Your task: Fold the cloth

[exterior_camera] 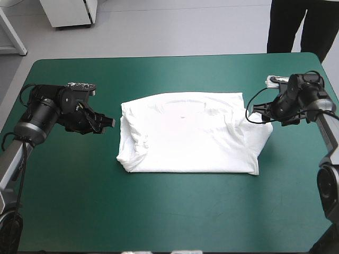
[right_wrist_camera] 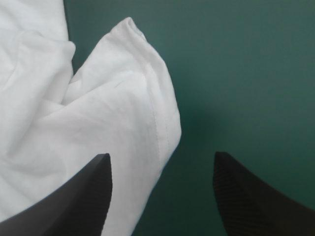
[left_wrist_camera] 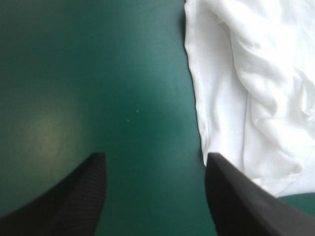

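The white T-shirt [exterior_camera: 190, 135] lies flat in the middle of the table as a rough rectangle, sleeves folded in, with wrinkles along its left and right sides. My left gripper [exterior_camera: 109, 123] hovers open just off the shirt's left edge. In the left wrist view the T-shirt [left_wrist_camera: 246, 93] lies ahead of and beside one finger, and only teal-green cover shows in the left gripper [left_wrist_camera: 155, 157]. My right gripper [exterior_camera: 252, 117] is open at the shirt's right end. In its wrist view a folded corner of the T-shirt [right_wrist_camera: 108, 118] reaches into the right gripper [right_wrist_camera: 162, 155].
Teal-green cover [exterior_camera: 175, 211] runs from the shirt to the table's near edge, and more of it shows on both sides behind the arms. The table's far edge [exterior_camera: 175, 56] lies well beyond the shirt.
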